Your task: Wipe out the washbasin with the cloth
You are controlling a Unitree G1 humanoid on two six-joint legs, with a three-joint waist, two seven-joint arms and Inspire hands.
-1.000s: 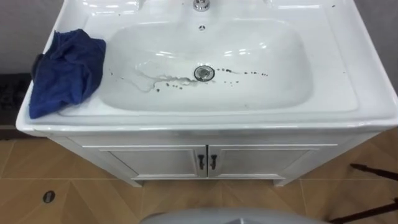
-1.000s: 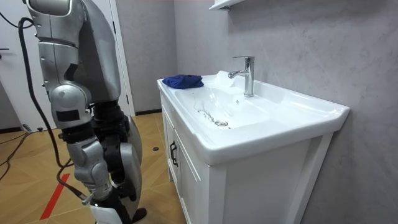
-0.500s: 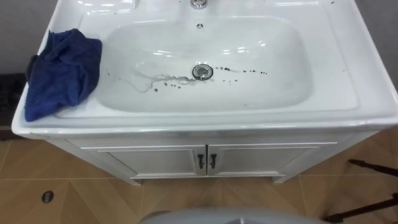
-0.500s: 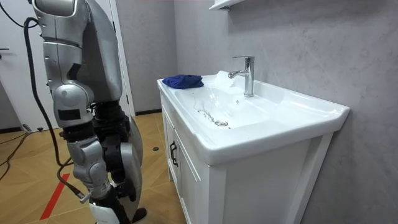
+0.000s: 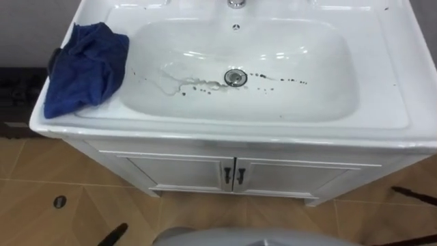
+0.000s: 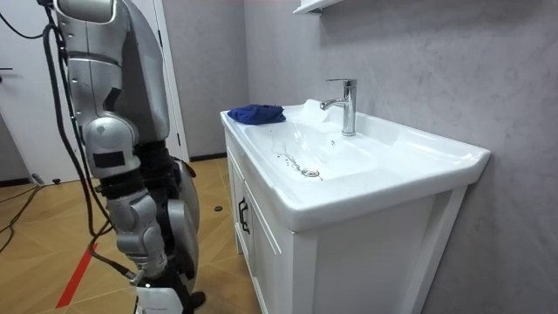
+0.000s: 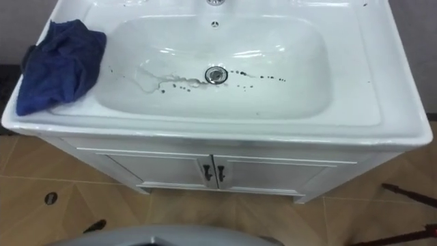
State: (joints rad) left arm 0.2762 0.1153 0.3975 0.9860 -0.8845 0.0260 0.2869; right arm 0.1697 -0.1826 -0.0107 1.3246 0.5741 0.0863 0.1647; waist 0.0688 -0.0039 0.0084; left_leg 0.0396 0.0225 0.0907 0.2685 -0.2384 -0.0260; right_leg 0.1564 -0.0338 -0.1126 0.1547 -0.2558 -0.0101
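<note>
The robot stands in front of the white basin (image 5: 321,41), facing it, with its right arm hanging at its side. The right hand (image 6: 168,292) sits low beside the leg at the bottom of the room view. Whether it is open or closed cannot be told (it is small there and partly lost against the leg). It touches neither the basin nor the cloth.

The basin lies ahead of that hand and higher up, well apart from it. Its bowl carries a trail of dark specks (image 5: 276,78) on both sides of the drain (image 5: 234,76), with a pale smear on the robot's left of the drain. The blue cloth (image 5: 85,68) lies crumpled on the left end of the rim, the side away from the hand. The tap (image 6: 347,105) stands on the back rim. Below the basin, the cabinet doors (image 5: 184,174) are closed.
</note>
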